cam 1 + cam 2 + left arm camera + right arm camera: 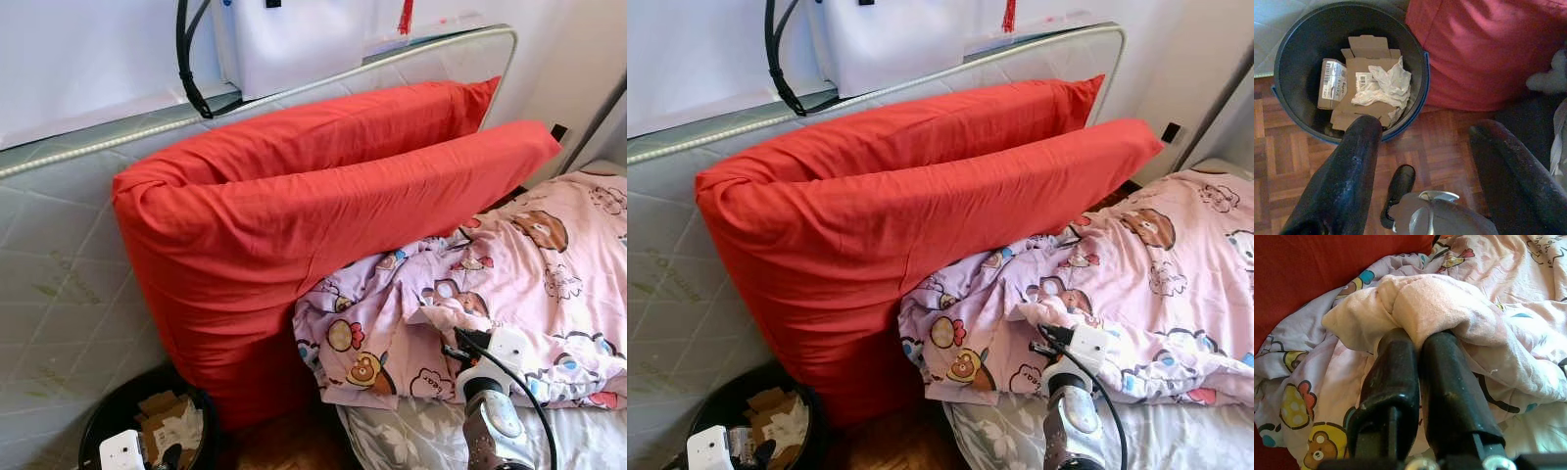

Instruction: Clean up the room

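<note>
One pink cartoon-print blanket (pixel 490 294), rumpled on the bed (pixel 411 436) against the red pillow (pixel 323 215); soft, light, floppy, probably best gathered at a thick fold. Right pincer (pixel 1418 345) pressed together on such a fold at its near edge. Left pincer (pixel 1425 147) spread, empty, above the black bin (pixel 1298 44)

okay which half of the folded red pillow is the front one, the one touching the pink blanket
The lower half, leaning in front. Its bottom edge meets the pink cartoon blanket, which the right pincer pinches. The other half stands behind, against the upright mattress.
</note>
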